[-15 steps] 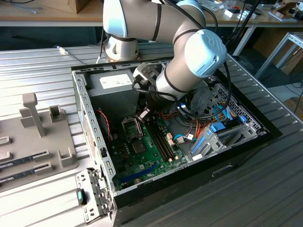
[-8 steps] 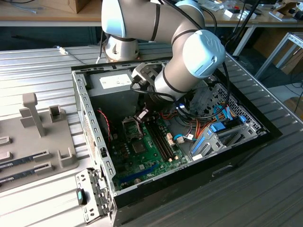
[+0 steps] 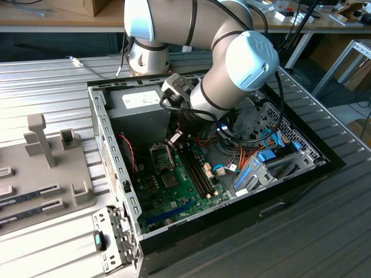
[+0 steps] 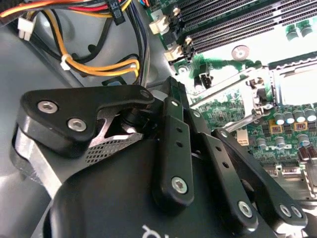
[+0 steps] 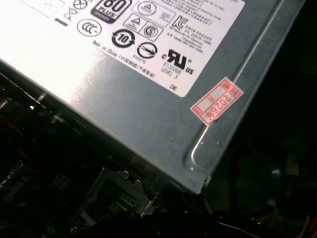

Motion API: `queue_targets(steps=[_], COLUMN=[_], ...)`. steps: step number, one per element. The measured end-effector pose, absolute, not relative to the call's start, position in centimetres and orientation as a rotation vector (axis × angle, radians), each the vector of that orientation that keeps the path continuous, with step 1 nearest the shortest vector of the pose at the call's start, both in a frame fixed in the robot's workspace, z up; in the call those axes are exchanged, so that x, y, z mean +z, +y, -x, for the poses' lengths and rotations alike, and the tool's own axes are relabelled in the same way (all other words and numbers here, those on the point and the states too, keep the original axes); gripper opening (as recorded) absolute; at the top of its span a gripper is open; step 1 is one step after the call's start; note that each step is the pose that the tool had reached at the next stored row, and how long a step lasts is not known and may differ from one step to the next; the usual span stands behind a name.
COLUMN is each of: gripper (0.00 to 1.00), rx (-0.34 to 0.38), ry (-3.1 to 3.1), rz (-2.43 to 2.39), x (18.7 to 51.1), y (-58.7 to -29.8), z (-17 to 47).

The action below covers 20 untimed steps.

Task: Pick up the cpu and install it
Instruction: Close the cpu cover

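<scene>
On the ribbed metal table (image 3: 46,81) an open computer case (image 3: 113,162) is seen, holding a grey power supply (image 3: 139,107), a green motherboard (image 3: 174,194) and a bundle of coloured cables (image 3: 235,159). A grey tray (image 3: 81,191) at the exterior view's left carries memory sticks (image 3: 32,194) in its slots. Inside the case the gripper (image 3: 175,139) is held low over the processor socket (image 3: 162,155), just beside the power supply; it is shut. In the second wrist view the cpu (image 4: 296,84) appears as a pale square lying within the socket's metal frame, near the gripper.
</scene>
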<state>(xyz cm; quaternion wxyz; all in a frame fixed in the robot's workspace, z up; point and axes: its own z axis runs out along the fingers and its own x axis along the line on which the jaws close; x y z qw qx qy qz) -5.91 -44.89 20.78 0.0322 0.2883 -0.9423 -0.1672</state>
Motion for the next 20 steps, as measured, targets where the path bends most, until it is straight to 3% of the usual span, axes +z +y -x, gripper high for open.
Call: queue_targets(steps=[20], gripper=[0.11], rx=[-0.556], ry=[-2.900], rz=[-0.893], x=[21.86], y=[-45.47], z=[5.91])
